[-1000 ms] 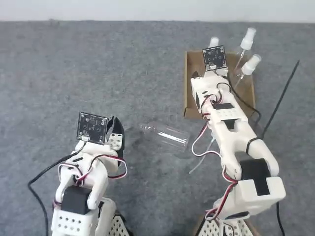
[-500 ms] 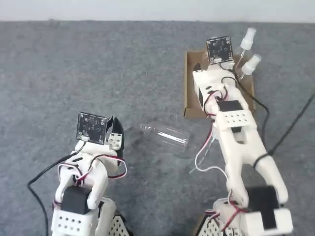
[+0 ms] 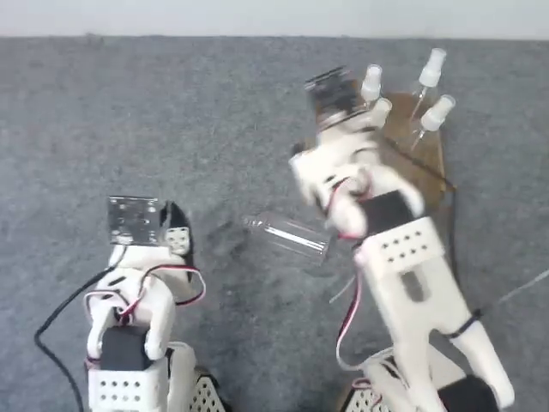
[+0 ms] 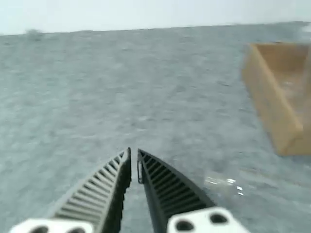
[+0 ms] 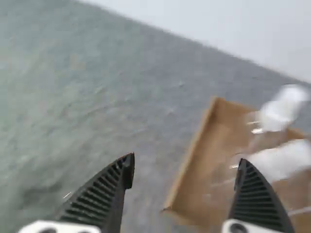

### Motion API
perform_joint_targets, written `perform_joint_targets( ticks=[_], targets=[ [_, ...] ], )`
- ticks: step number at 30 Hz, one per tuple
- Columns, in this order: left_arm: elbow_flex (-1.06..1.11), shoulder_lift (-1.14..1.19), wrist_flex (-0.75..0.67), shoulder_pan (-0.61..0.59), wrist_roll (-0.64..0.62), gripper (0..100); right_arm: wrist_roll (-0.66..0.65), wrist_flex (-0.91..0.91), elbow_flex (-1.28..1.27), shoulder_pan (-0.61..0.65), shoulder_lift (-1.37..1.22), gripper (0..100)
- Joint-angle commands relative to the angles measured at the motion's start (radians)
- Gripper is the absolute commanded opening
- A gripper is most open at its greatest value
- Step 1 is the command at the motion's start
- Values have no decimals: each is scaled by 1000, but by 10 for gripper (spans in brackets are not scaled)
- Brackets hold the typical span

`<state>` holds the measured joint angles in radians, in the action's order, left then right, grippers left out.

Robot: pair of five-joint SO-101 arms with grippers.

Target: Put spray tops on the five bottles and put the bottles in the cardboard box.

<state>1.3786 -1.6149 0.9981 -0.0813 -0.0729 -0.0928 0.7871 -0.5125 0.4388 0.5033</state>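
Observation:
A clear bottle (image 3: 287,236) without a top lies on its side on the grey carpet between the arms; its neck (image 4: 223,183) also shows in the left wrist view. Several bottles with white spray tops (image 3: 433,67) stand in the cardboard box (image 3: 431,154) at the back right. My right arm (image 3: 382,215) hangs over the box's left side. The right gripper (image 5: 184,177) is open and holds nothing, above the box's near-left corner (image 5: 218,160). My left gripper (image 4: 134,167) is shut and holds nothing, low over the carpet to the left of the lying bottle.
Grey carpet (image 3: 171,112) covers the whole table, bare on the left and at the back. The thin tube of a loose spray top lies beside the right arm near the lying bottle. A pale wall edges the far side.
My right arm has swung left from over the middle of the box towards its left edge and risen closer to the camera. The left arm has shifted slightly left.

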Motion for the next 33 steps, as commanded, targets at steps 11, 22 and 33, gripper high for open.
perform_joint_targets(
  ticks=[11, 22, 33],
  targets=[
    [-71, -8, -28, -112, 6, 13, -94, 173, 100, 321, -294, 268],
    [-68, -9, -28, -110, 6, 13, -135, 136, 89, 320, -484, 268],
    [-68, -9, -28, -109, 6, 13, -126, 143, 84, 325, -573, 240]
  ],
)
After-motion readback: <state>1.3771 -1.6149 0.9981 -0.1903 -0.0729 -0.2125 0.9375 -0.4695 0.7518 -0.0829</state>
